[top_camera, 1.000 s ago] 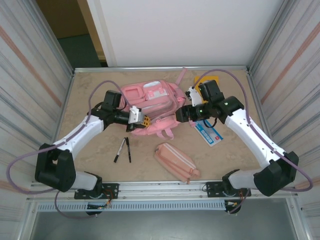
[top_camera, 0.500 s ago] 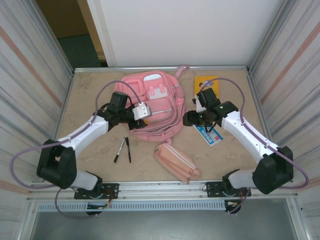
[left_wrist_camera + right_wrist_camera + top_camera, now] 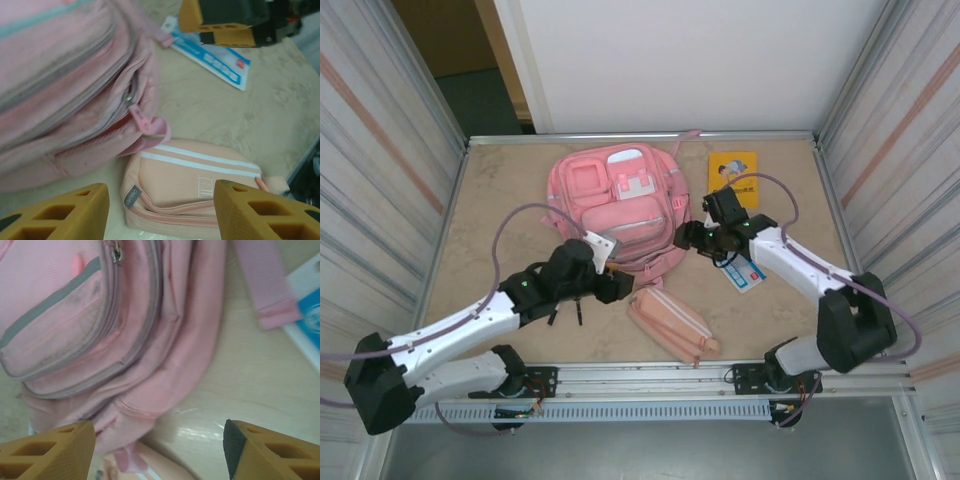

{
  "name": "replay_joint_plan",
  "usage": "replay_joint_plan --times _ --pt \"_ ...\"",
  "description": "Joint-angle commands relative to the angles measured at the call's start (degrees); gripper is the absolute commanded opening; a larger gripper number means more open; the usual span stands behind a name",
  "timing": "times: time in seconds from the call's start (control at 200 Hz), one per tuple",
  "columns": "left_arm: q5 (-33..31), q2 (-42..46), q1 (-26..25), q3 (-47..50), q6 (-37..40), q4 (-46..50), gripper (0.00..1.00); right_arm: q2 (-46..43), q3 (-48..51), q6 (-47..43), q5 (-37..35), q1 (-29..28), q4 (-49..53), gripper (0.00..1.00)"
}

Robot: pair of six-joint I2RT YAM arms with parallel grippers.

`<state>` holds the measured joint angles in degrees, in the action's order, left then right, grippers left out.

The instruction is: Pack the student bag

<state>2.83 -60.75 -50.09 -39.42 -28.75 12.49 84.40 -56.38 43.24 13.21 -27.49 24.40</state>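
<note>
Student bag (image 3: 620, 200) lies flat, front pockets up, mid-table toward 12 o'clock. Left gripper (image 3: 608, 285) is at the bag's 6 o'clock edge, fingers spread wide and empty. Right gripper (image 3: 686, 238) is at the bag's 4 o'clock side, fingers also apart, nothing held. Pink pencil case (image 3: 672, 322) sits just beside the bag at 5 o'clock. Blue-white card (image 3: 745, 270) lies under the right arm.

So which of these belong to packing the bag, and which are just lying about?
In hand: nothing.
Lying about, probably still to be packed: pencil case, blue leaflet, yellow book.
</note>
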Motion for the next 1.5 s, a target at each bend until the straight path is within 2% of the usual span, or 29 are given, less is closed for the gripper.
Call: replay_joint_plan --times 0.0,0.12,0.281,0.406,0.496,0.616,0.757,0.892,1.012,1.087,1.158,1.298,1.418,1.498 --pt "-5.2 -5.3 -1.8 -2.7 -12.7 -0.4 0.56 4.4 -2.5 7.1 3.4 -0.1 -3.2 0.68" --pt "-8.9 -12.7 -3.4 -8.5 -14.0 2.5 0.56 9.2 -4.0 9.3 3.5 -0.1 -5.5 0.62" --pt "-10.6 -20.8 -5.0 -14.8 -15.5 4.0 0.56 13.4 -5.2 7.8 2.5 -0.3 -9.2 0.51" --pt "-18.8 -25.4 -8.5 -19.2 -17.0 7.7 0.54 16.2 -5.7 7.6 3.3 -0.4 -10.8 0.45" --pt "-22.4 -28.6 -10.0 -21.6 -17.3 10.0 0.54 17.2 -5.8 7.5 3.4 -1.2 -12.5 0.4" --pt "-22.9 -30.3 -10.2 -21.9 -19.0 10.1 0.56 18.0 -6.0 7.3 3.2 -1.6 -13.1 0.39" --pt "-25.9 -30.1 -10.2 -21.8 -20.7 12.6 0.57 18.1 -5.9 7.0 3.2 -1.6 -13.4 0.22" --pt "-29.5 -29.0 -10.0 -22.0 -22.0 15.4 0.56 16.5 -5.6 7.2 4.0 -1.9 -13.4 0.15" --pt "-27.3 -29.4 -8.9 -21.8 -20.9 13.1 0.54 15.5 -6.9 6.7 5.1 -2.0 -11.9 0.15" --pt "-23.3 -30.3 -7.1 -22.5 -21.0 12.2 0.53 14.9 -7.6 6.6 5.1 -2.0 -11.0 0.22" --pt "-23.2 -30.8 -6.3 -23.0 -20.8 12.4 0.52 15.0 -8.1 6.2 4.9 -2.0 -10.8 0.23" --pt "-22.2 -31.8 -5.1 -24.3 -20.0 12.2 0.47 16.3 -8.8 5.9 6.2 -1.7 -10.2 0.18" --pt "-20.2 -33.6 -4.9 -25.1 -20.0 11.4 0.37 16.8 -8.9 6.2 7.0 -1.8 -10.8 0.17" --pt "-19.4 -34.8 -4.8 -25.3 -21.5 11.5 0.36 16.7 -9.2 6.2 7.3 -1.8 -10.7 0.17"
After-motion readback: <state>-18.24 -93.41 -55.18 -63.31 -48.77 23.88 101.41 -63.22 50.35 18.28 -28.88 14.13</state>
